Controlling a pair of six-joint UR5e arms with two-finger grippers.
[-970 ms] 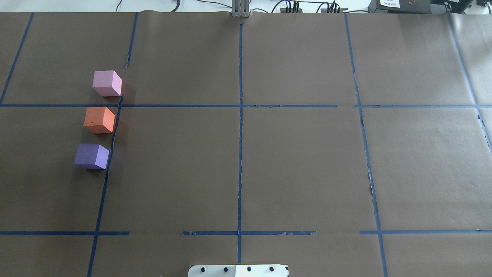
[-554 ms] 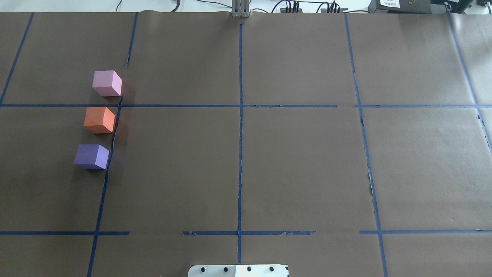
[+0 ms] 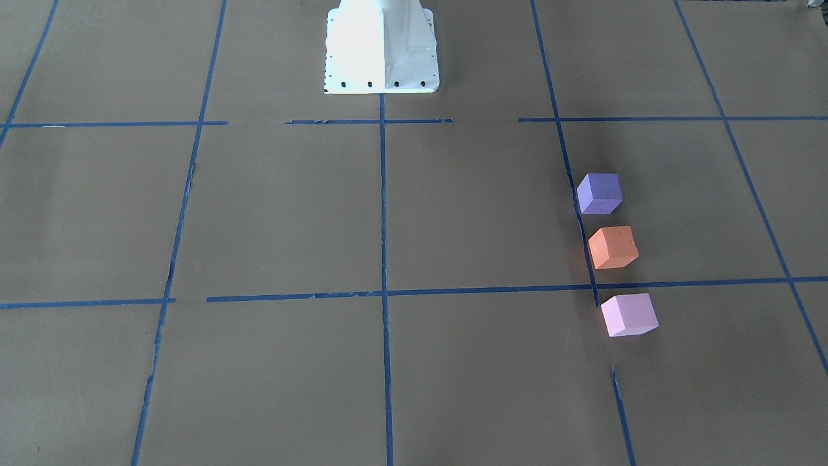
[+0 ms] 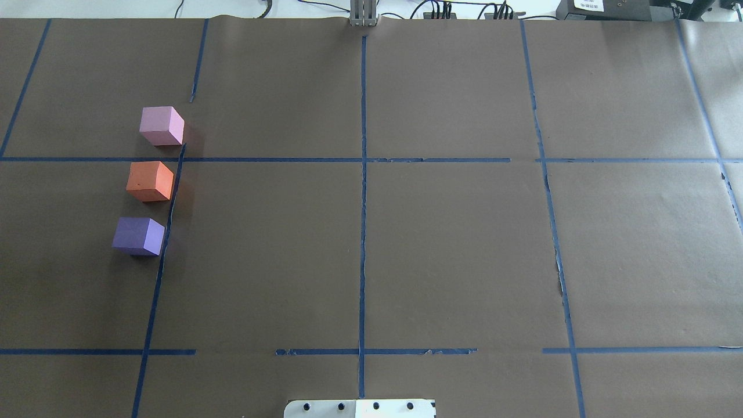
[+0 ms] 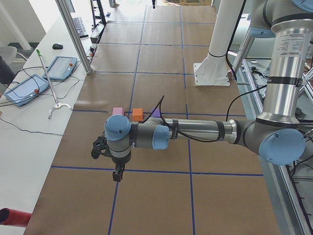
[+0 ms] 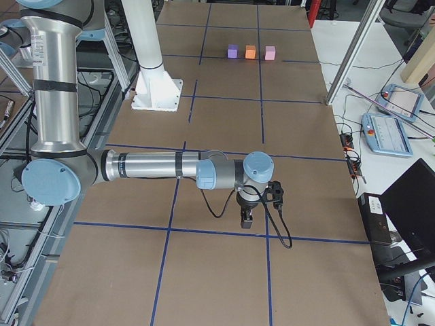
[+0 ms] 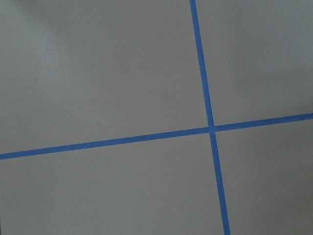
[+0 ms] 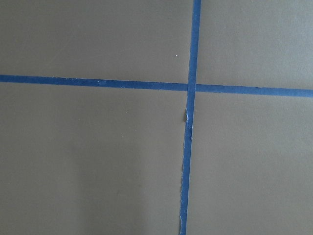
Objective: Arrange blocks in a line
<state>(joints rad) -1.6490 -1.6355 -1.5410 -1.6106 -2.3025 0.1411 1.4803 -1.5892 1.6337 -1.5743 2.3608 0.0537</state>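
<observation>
Two grippers hang over bare paper (image 4: 453, 249). Neither holds a block, and how far either is open cannot be told. The left gripper (image 5: 117, 173) is the nearer to the blocks; the right gripper (image 6: 247, 219) is well apart from them. Purple (image 4: 138, 235), orange (image 4: 150, 181) and pink (image 4: 161, 125) stand apart in one row beside a tape line (image 4: 168, 215). The row's axis runs away from the robot. Judgement: the line looks complete.

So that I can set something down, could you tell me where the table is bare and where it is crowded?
Crowded: only the left column of pink block, orange block, purple block, close together but apart. Bare: the squares between them and the centre tape line, and everything right of that line in the overhead view.
</observation>
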